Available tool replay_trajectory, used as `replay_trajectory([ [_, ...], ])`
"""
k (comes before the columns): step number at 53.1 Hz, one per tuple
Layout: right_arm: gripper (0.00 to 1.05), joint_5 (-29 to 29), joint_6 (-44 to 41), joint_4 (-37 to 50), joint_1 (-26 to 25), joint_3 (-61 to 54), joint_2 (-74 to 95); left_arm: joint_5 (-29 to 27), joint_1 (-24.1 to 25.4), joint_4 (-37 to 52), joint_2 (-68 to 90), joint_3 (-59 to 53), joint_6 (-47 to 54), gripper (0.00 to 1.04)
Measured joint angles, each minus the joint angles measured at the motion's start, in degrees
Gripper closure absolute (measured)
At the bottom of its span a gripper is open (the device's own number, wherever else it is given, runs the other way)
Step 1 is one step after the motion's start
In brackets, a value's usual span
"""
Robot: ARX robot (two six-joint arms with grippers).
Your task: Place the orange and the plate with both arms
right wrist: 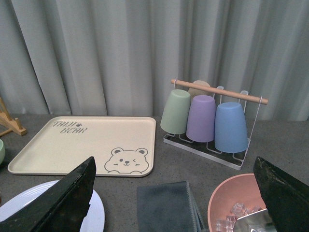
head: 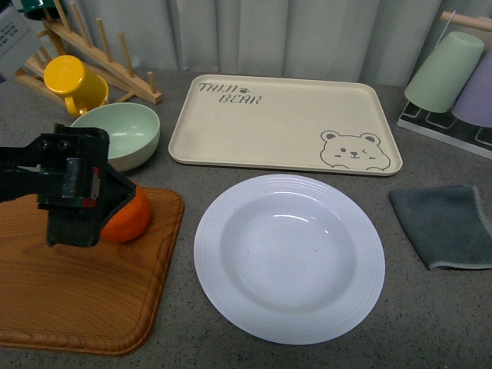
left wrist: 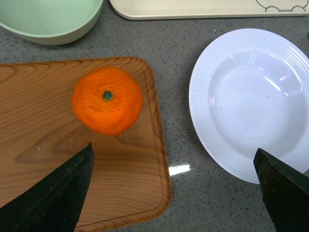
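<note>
The orange (head: 134, 217) sits on the far right part of a wooden cutting board (head: 84, 292), half hidden by my left gripper (head: 100, 201). In the left wrist view the orange (left wrist: 107, 100) lies stem-dot up, ahead of the open, empty left gripper (left wrist: 174, 148), whose jaws stand wide apart above the board's edge. The white ribbed plate (head: 211, 254) rests empty on the grey table, just right of the board; it also shows in the left wrist view (left wrist: 203, 111). My right gripper (right wrist: 175, 162) is open and empty, raised, with the plate's edge (right wrist: 98, 215) below it. The right gripper is out of the front view.
A beige bear tray (head: 284, 123) lies behind the plate. A pale green bowl (head: 123, 134) and a yellow mug (head: 73, 81) on a wooden rack stand at the back left. A grey cloth (head: 450, 223) and a cup rack (head: 453, 77) are at right. A pink bowl (right wrist: 219, 203) is near the cloth.
</note>
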Motion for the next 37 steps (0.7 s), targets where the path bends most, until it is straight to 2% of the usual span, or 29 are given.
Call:
replay_trajectory([
  [21,0.09,0.0,0.0,0.0,0.0,0.0,0.0,-1.4,1.4,2.5,13.1,7.4,1.6,0.06],
  [37,0.09,0.0,0.0,0.0,0.0,0.0,0.0,-5.0,3.9,1.6,21.1,13.2,2.3,0.06],
])
